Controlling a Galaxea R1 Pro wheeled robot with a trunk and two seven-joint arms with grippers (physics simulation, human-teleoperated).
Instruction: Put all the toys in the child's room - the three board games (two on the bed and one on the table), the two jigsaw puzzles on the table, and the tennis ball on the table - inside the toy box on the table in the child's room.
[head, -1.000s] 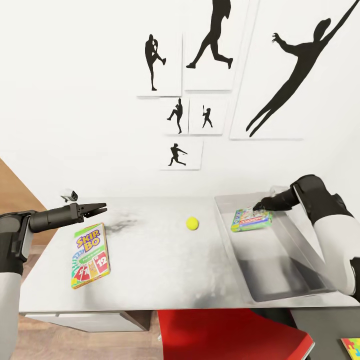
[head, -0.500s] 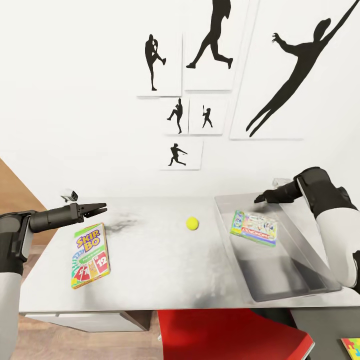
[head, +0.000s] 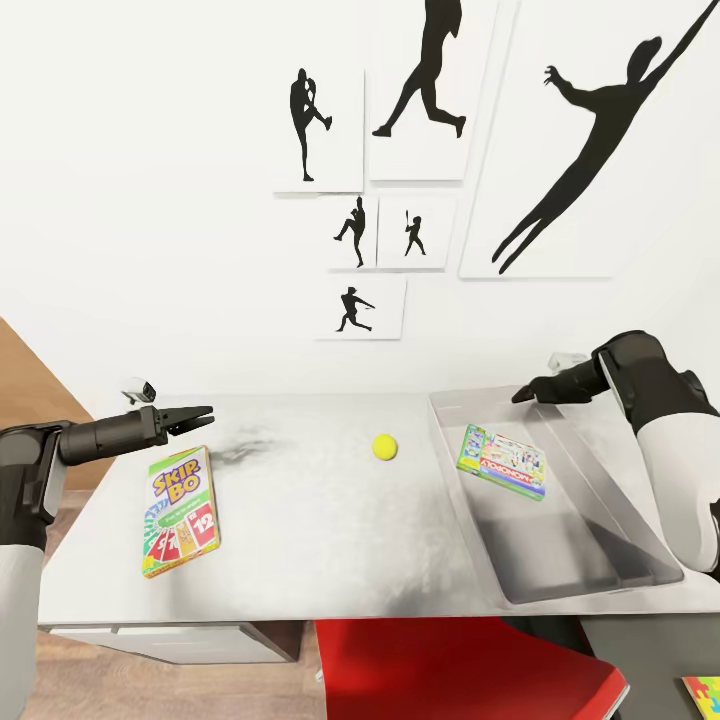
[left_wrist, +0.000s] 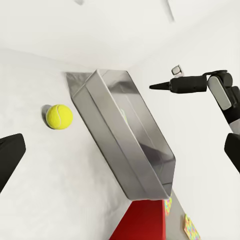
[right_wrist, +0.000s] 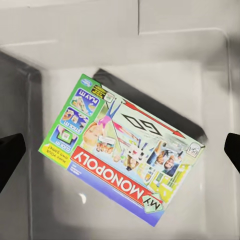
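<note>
Seen from the head camera, the pale grey bench (head: 300, 520) carries the grey toy box (head: 600, 560) at about 3 o'clock from its middle, and a Monopoly board game (head: 502, 463) lies flat on the box floor near its far end. The right tool (head: 527, 394) hovers above the far rim of the box at roughly 1 o'clock from that game, holding nothing; the right wrist camera looks straight down on the Monopoly board game (right_wrist: 122, 147) with both fingers spread wide apart. The tennis ball (head: 385, 447) rests on the bench a little way off the box's left wall, at 9 o'clock from it. The SKIP-BO board game (head: 180, 510) lies flat toward 9 o'clock on the bench. The left tool (head: 198, 413) hangs just above its far edge, empty, with its fingers parted in the left wrist view.
</note>
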